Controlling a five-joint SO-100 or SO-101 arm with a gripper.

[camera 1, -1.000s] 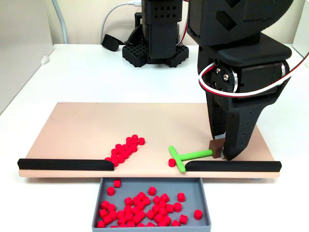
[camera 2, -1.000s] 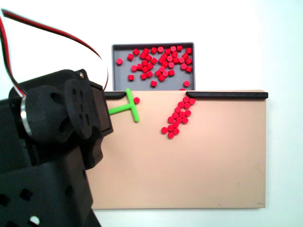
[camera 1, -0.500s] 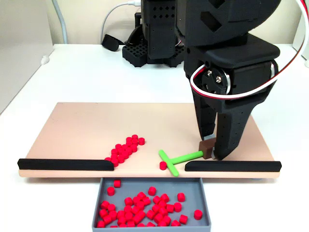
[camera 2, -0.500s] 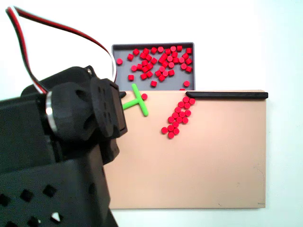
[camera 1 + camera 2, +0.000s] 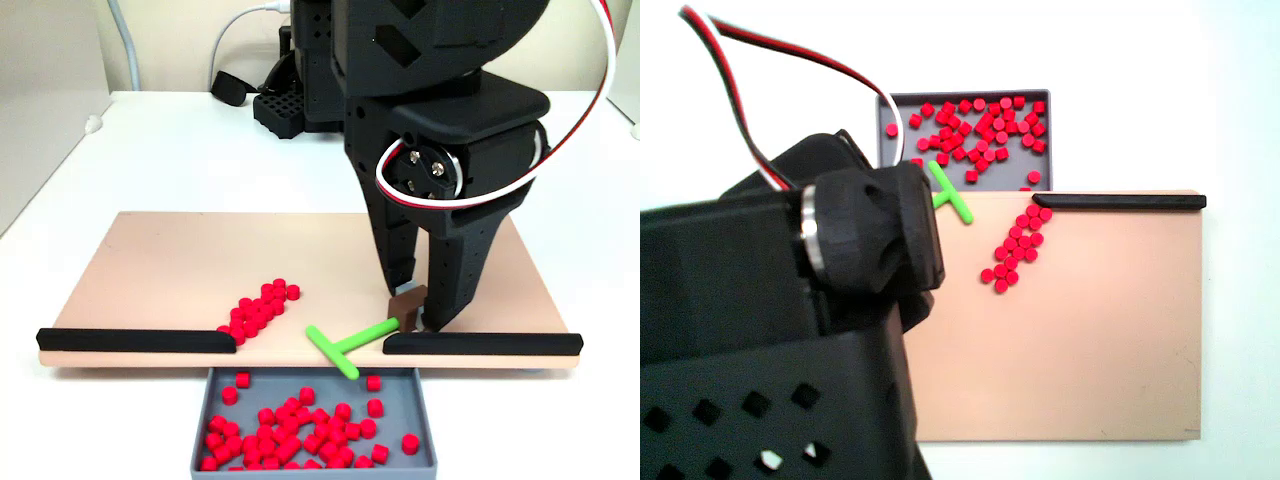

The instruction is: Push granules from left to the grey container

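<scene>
Because the end effector [image 5: 412,318] clamps the green pusher's [image 5: 345,347] brown handle block, we read its T-head as aimed at the gap—grey container [image 5: 422,420] below, granules [image 5: 258,309] waiting lower left.

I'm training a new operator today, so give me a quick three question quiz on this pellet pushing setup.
1. True or false: the green pusher has its crossbar at the gap between the black strips, over the board's front edge.
2. Where is the loose cluster of red pellets on the board: A) beside the left strip's inner end, B) at the far right corner, C) under the arm?
3. What are the fingers clamped on?

Key: 1 true. 2 A. 3 The brown block at the pusher's handle end. Many pellets already lie in the grey tray.
</scene>
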